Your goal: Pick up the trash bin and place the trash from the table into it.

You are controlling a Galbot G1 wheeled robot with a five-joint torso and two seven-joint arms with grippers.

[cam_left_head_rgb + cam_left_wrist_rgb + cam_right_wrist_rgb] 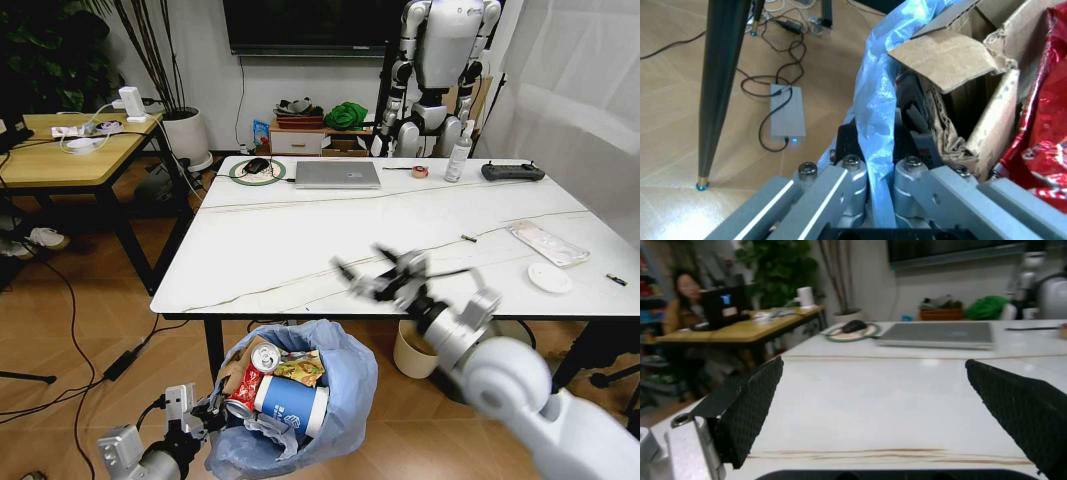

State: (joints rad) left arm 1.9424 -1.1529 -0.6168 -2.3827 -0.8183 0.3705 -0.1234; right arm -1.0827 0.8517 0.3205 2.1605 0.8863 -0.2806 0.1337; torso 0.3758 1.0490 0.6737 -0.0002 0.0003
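Note:
The trash bin (340, 395), lined with a light-blue bag, hangs low in front of the table (300, 240). My left gripper (213, 407) is shut on its rim, the blue plastic (875, 125) pinched between the fingers. Inside lie a crushed red can (262, 362), a blue-white paper cup (290, 400), brown cardboard (947, 55) and a wrapper (300, 369). My right gripper (372, 272) hovers open over the table's near edge, its black pads (750, 410) wide apart with nothing between them. A clear flat package (548, 243) and a white round lid (549, 277) lie on the table's right side.
At the table's far side are a laptop (338, 174), a mouse on a round mat (258, 167), a tape roll (420, 171), a bottle (458, 156) and a black controller (512, 172). A cream bin (413, 352) stands under the table. A wooden desk (60, 150) is to the left.

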